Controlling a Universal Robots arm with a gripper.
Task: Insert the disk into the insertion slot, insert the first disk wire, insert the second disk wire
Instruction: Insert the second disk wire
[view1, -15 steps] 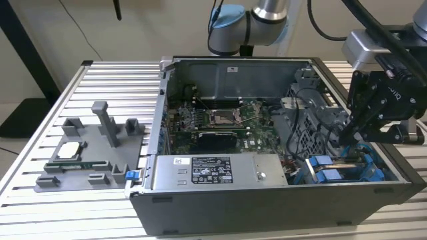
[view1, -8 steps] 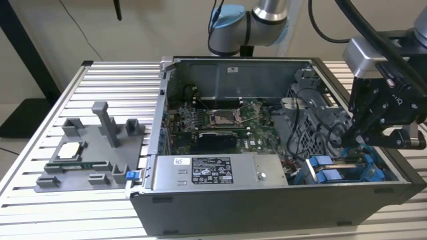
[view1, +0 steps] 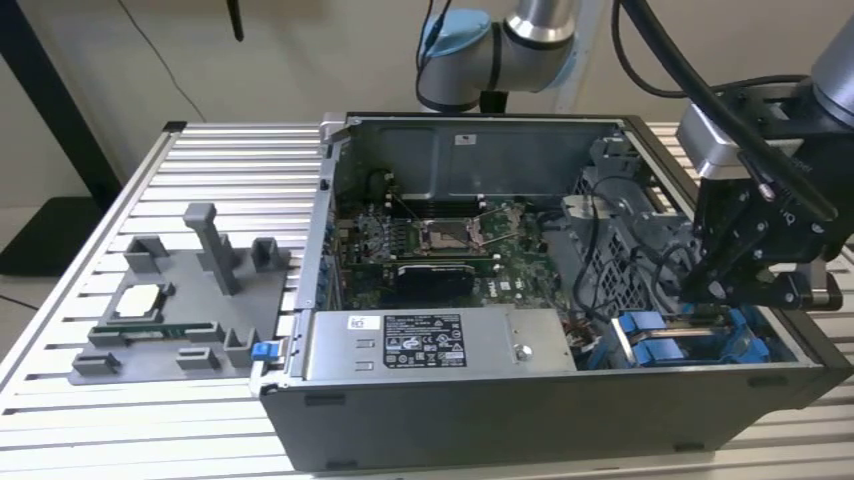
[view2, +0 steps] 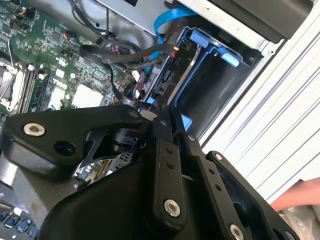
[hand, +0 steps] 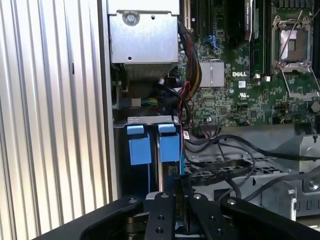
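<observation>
The silver-grey hard drive in its bright blue plastic caddy (view2: 167, 82) stands on edge inside the grey metal drive bay with blue plastic rails and tabs (view1: 667, 340), at the corner of the open dark grey computer case (view1: 534, 410) towards the exterior view's right. In the first wrist view two blue tabs of the bay (hand: 139, 147) sit side by side with a thin silver strip between them. The black claw (view2: 165, 117) reaches down into this bay, and its tips are just beside the near end of the blue caddy. In both wrist views the fingers (hand: 162, 215) are pressed together at the tips; whether anything is pinched between them cannot be told. In the exterior view the claw (view1: 701, 290) hangs over the bay from the arm's bulky black wrist.

A bundle of loose black cables (hand: 220, 165) loops across the perforated metal next to the bay, close to the claw, and a flat light-blue ribbon cable (view2: 167, 20) curves down beside the drive. The green motherboard with a square silver socket (view1: 427, 240) lies beyond the cables. The long grey power-supply box with a black-and-white sticker (view1: 427, 345) lies along the case wall next to the bay. The case rests on a ribbed aluminium worktop (view1: 227, 160), where a grey plastic fixture holding small parts (view1: 187, 300) stands well apart, to the exterior view's left. A person's hand (view2: 300, 197) shows at the worktop's edge in the second wrist view
</observation>
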